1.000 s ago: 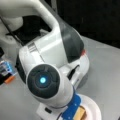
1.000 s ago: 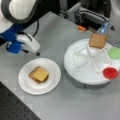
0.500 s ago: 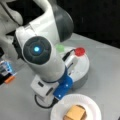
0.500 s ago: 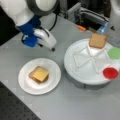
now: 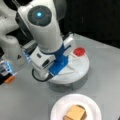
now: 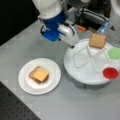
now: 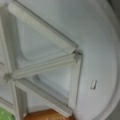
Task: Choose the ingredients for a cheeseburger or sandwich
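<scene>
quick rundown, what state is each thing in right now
white round divided tray: partly emptied, some compartments bare
toast-brown bread square: flat in a tray compartment
green square: in a tray compartment
red disc: in a tray compartment
white paper plate: holds a stack
yellow-orange cheese square: on top of that stack
tool: above the tray's edge, holding nothing visible

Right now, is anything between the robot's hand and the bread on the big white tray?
Only the tray's raised white dividers lie between the gripper, at the tray's rim, and the bread square.
</scene>
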You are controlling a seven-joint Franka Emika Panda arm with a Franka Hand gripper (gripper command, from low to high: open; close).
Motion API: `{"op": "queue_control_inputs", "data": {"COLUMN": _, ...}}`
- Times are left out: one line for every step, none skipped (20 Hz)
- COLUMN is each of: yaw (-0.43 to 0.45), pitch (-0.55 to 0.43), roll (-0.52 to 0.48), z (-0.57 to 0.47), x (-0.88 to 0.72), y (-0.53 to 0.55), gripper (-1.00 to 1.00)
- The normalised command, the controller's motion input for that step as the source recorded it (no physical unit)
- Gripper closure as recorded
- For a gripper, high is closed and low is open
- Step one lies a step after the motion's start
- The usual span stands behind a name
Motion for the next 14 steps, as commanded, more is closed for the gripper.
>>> {"op": "queue_control_inputs", "data": {"yaw": -0.028, "pitch": -0.109, "roll": -0.398, "z": -0.02, "x": -0.21, "y": 0.37, "gripper": -1.00}}
{"op": "queue_control_inputs", "data": {"yaw": -0.022, "pitch": -0.103, "roll": -0.378, "z": -0.03, "x": -0.16, "y": 0.35, "gripper": -1.00}}
{"op": "queue_control_inputs", "data": {"yaw": -0.021, "pitch": -0.094, "roll": -0.351, "z": -0.04, "x": -0.10, "y": 0.32, "gripper": -1.00}}
{"op": "queue_control_inputs", "data": {"yaw": -0.023, "pitch": -0.084, "roll": -0.322, "z": -0.05, "x": -0.07, "y": 0.34, "gripper": -1.00}}
{"op": "queue_control_inputs", "data": {"yaw": -0.025, "pitch": -0.075, "roll": -0.291, "z": -0.07, "x": -0.04, "y": 0.33, "gripper": -1.00}}
{"op": "queue_control_inputs", "data": {"yaw": -0.024, "pitch": -0.072, "roll": -0.262, "z": -0.07, "x": -0.02, "y": 0.30, "gripper": -1.00}}
{"op": "queue_control_inputs", "data": {"yaw": -0.025, "pitch": -0.068, "roll": -0.235, "z": -0.08, "x": -0.01, "y": 0.28, "gripper": -1.00}}
{"op": "queue_control_inputs", "data": {"yaw": -0.021, "pitch": -0.066, "roll": -0.211, "z": -0.09, "x": 0.00, "y": 0.26, "gripper": -1.00}}
{"op": "queue_control_inputs", "data": {"yaw": -0.013, "pitch": -0.066, "roll": -0.187, "z": -0.11, "x": 0.00, "y": 0.24, "gripper": -1.00}}
{"op": "queue_control_inputs", "data": {"yaw": 0.000, "pitch": -0.064, "roll": -0.159, "z": -0.12, "x": 0.00, "y": 0.22, "gripper": -1.00}}
{"op": "queue_control_inputs", "data": {"yaw": 0.004, "pitch": -0.067, "roll": -0.143, "z": -0.13, "x": -0.01, "y": 0.21, "gripper": -1.00}}
{"op": "queue_control_inputs", "data": {"yaw": 0.004, "pitch": -0.063, "roll": -0.124, "z": -0.13, "x": -0.01, "y": 0.20, "gripper": -1.00}}
{"op": "queue_control_inputs", "data": {"yaw": 0.007, "pitch": -0.064, "roll": -0.112, "z": -0.13, "x": -0.01, "y": 0.18, "gripper": -1.00}}
{"op": "queue_control_inputs", "data": {"yaw": 0.012, "pitch": -0.059, "roll": -0.097, "z": -0.13, "x": 0.00, "y": 0.19, "gripper": -1.00}}
